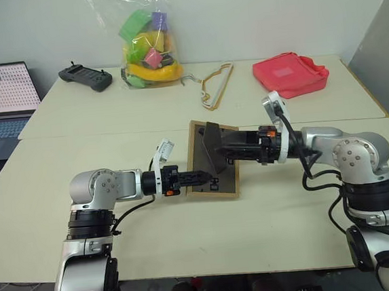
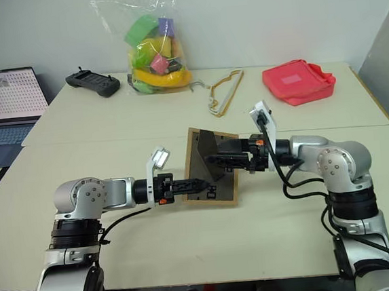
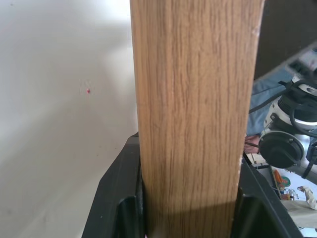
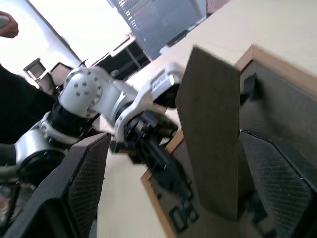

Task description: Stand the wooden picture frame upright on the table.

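You're seeing the wooden picture frame tilting back-side up on the bench, stand flap folding out. Your left tool is pinching its near-left edge; your right tool is sitting spread wide around the flap. Behind: laptop, controller, toy bag, hanger, red pouch.

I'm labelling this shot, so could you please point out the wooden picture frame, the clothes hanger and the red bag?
wooden picture frame [image 1: 229,181]: left eye view, on its dark back panel.
clothes hanger [image 1: 216,88]: left eye view, on its wooden side arm.
red bag [image 1: 290,74]: left eye view, on its top face.
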